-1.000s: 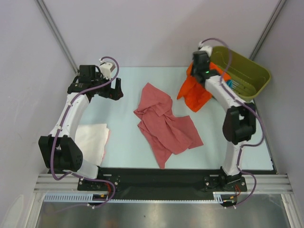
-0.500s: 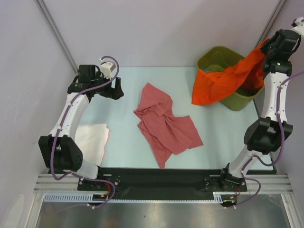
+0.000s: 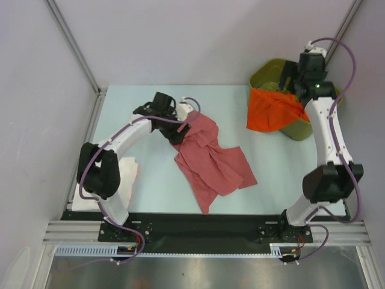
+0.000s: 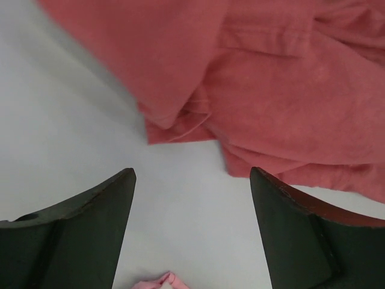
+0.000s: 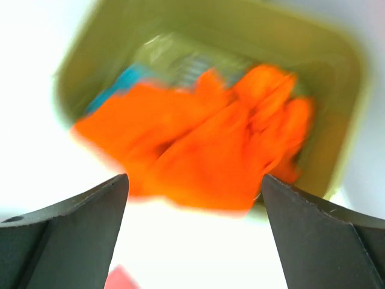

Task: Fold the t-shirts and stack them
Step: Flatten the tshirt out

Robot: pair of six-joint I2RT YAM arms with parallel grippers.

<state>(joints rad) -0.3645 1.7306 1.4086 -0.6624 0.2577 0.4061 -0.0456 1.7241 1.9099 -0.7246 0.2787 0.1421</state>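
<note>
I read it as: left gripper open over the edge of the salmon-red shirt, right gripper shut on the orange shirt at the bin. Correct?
Not quite. The right gripper is open, nothing between its fingers; the orange shirt lies loose below it, draped over the olive bin, as the right wrist view shows. The left gripper is indeed open over the salmon-red shirt's edge.

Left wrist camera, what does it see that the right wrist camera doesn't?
Only the left wrist view shows the crumpled salmon-red t-shirt up close. Only the right wrist view, which is blurry, shows the orange t-shirt spilling over the olive-green bin, with a bit of teal cloth inside. Both show their own gripper, the left gripper and the right gripper, open and holding nothing.
</note>
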